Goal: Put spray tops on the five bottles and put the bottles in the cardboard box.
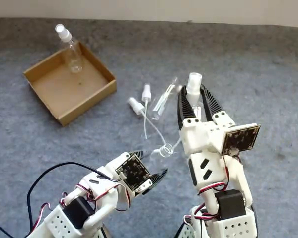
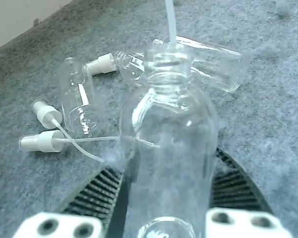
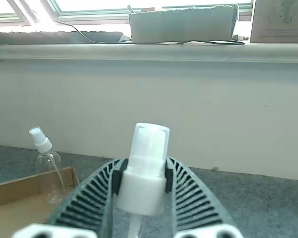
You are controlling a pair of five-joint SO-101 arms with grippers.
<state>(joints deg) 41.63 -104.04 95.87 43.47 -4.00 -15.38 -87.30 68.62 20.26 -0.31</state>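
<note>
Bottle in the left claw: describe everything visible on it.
The bottle is clear, glass or plastic, round-shouldered, with a threaded neck and no top. It is tilted well over, clamped in the left claw, a black ribbed finger on each side. A thin white tube reaches down to its open mouth.

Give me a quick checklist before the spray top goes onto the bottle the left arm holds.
1. Left hand shut on clear plastic bottle: ok.
2. Right hand shut on white plastic spray top: ok.
3. Thin tube entering the bottle's open neck: ok.
4. Spray top seated on neck: not ok.
5. Room in brown cardboard box, one capped bottle inside: ok.
</note>
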